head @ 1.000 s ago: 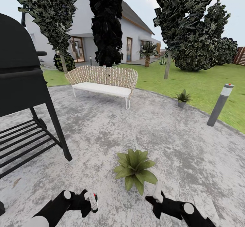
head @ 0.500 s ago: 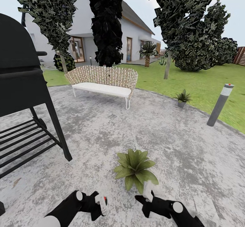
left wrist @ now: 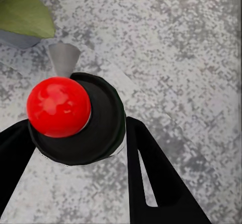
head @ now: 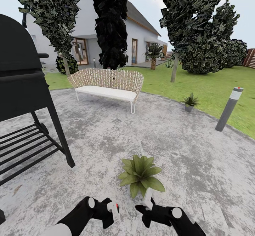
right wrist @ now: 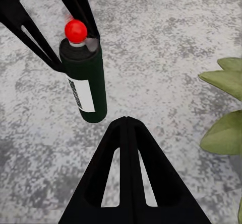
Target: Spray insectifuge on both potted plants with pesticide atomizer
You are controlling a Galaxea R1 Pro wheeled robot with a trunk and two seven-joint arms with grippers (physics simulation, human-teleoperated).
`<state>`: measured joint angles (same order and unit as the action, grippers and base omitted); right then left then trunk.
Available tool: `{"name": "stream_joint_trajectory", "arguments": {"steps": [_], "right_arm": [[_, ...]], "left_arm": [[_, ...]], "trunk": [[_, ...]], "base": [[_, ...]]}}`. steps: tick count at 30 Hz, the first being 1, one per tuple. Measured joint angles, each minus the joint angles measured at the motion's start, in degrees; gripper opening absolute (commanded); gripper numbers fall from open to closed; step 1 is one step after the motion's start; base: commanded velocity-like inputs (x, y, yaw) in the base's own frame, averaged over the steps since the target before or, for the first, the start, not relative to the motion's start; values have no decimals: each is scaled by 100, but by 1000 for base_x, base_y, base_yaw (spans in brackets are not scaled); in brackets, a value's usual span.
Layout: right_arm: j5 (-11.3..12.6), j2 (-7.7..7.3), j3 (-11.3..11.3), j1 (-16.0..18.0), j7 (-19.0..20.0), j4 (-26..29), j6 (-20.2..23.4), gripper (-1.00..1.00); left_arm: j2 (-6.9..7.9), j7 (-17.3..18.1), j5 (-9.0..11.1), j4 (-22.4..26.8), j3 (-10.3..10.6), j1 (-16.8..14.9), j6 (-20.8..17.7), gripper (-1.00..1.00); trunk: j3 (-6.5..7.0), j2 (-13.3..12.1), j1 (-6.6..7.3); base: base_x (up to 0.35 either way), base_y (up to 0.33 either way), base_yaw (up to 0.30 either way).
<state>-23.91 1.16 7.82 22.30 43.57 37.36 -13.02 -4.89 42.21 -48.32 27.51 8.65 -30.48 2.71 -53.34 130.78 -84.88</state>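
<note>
L black gripper (head: 114, 213) pinches slim dark-green red-capped atomizer bottle (right wrist: 84, 78), upright. R gripper (head: 148, 202) pressed together, empty, beside broad-leaved green potted plant (head: 140, 174) on grey patio (head: 184, 151)

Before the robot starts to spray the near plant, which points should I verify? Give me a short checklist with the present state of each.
1. Pesticide atomizer held in left end effector: ok, fingers on both sides.
2. Bottle upright, red cap on top: ok.
3. Near potted plant close ahead of both arms: ok.
4. Nozzle aimed at the leaves: cannot tell.
5. Right end effector empty and shut: ok, fingers together, beside the leaves.
6. Second potted plant in spray range: not ok, far off at the patio edge.
</note>
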Motion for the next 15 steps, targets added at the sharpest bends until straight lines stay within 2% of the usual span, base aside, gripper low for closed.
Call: {"name": "stream_joint_trajectory", "arguments": {"steps": [5, 6, 9, 11, 12, 15], "right_arm": [[7, 10, 1, 12, 0, 113, 11, -100], [10, 88, 8, 18, 1, 155, 17, -100], [8, 132, 9, 25, 6, 167, 14, -100], [8, 168, 9, 26, 27, 169, 12, -100], [3, 203, 9, 27, 191, 182, 11, -100], [-1, 213, 9, 32, 283, 256, 11, -100]], "left_arm": [[-49, 0, -29, 0, 0, 0, -9, -100], [-54, -5, -250, -3, -2, 0, -158, -100], [-99, -7, -499, -2, -6, 0, -242, -100], [-131, -5, -517, 0, -2, 0, -245, -100], [-159, 0, -527, 3, 1, 0, -246, -100], [-167, 1, -530, 6, 2, -2, -254, -100]], "trunk": [[0, 0, 0], [0, 0, 0], [0, 0, 0], [0, 0, 0], [0, 0, 0], [0, 0, 0]], "base": [[0, 0, 0], [0, 0, 0], [0, 0, 0], [0, 0, 0], [0, 0, 0], [0, 0, 0]]}}
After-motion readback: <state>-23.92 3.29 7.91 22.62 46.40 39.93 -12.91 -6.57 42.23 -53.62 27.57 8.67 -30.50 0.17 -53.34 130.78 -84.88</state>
